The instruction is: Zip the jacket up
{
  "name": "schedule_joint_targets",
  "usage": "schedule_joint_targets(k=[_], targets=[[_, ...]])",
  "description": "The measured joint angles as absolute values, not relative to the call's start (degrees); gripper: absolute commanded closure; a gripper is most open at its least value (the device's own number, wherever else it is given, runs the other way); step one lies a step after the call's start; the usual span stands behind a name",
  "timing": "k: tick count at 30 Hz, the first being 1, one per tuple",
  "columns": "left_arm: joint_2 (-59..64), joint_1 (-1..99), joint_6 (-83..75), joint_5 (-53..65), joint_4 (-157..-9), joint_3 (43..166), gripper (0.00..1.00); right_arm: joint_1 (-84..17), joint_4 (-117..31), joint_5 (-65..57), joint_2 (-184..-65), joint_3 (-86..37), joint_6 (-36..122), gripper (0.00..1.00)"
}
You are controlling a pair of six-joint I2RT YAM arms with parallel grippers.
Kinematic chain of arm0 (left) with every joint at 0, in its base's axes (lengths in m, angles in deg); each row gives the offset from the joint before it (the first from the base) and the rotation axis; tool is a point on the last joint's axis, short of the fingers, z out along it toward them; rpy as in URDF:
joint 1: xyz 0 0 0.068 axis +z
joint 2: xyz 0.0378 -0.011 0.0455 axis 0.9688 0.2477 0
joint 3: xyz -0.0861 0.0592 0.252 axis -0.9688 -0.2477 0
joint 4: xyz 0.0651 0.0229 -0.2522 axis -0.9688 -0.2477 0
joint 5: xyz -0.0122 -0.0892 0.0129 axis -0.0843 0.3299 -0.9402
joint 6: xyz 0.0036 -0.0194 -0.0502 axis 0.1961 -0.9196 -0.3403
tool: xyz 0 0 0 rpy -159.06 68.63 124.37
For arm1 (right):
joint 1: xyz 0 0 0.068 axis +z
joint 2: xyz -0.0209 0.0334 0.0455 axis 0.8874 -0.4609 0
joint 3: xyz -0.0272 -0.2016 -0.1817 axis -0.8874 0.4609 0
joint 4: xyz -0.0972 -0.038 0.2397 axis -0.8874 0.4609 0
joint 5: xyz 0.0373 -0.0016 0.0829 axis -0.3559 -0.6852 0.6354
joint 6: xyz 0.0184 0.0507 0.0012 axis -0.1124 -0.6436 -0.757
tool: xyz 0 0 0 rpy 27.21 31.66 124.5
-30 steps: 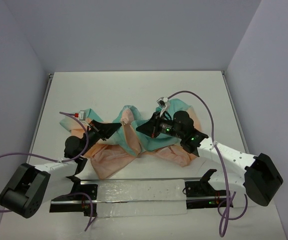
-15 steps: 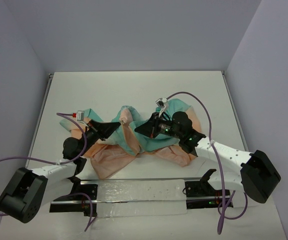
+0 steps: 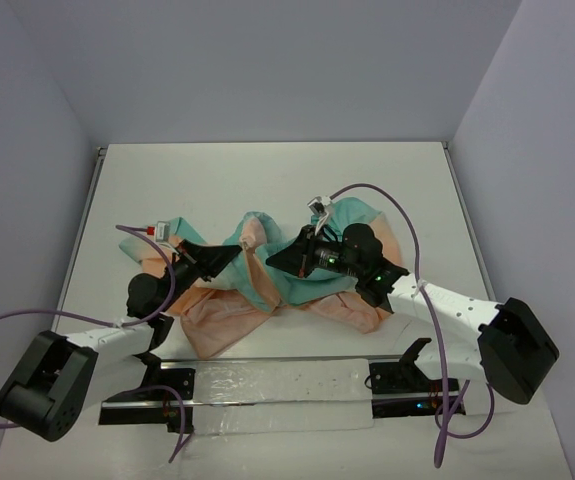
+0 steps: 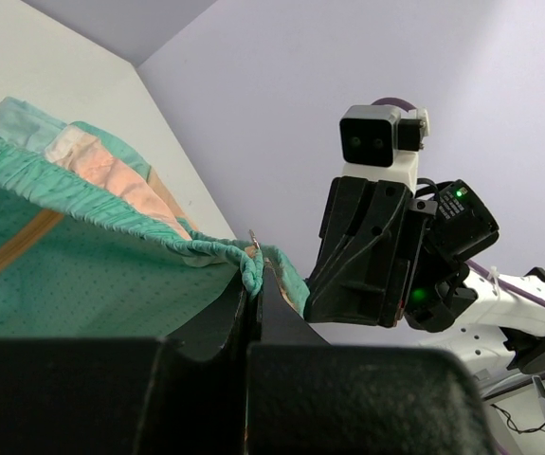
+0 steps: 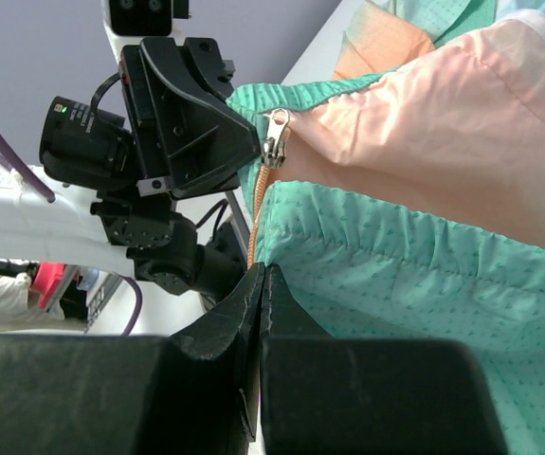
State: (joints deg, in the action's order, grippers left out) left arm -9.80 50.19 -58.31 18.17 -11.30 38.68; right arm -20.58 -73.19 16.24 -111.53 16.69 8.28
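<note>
1. Centrally, the jacket lies crumpled on the counter.
2. Left claw: pressed together, pinching the jacket's teal hem.
3. Right claw: pressed together on the teal edge below the zipper slider.

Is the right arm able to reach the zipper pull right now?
Probably not yet: the right gripper is shut on the jacket just short of the zipper pull, so it must let go first. Nothing else lies between them.
</note>
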Motion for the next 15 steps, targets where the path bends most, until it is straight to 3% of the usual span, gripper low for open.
schedule_joint_targets(k=[15], targets=[[-9.36,49.53,-58.43,18.19,-11.32,38.68,1.0,-20.31,-74.62,16.35,-114.14,15.84,7.61,1.0]])
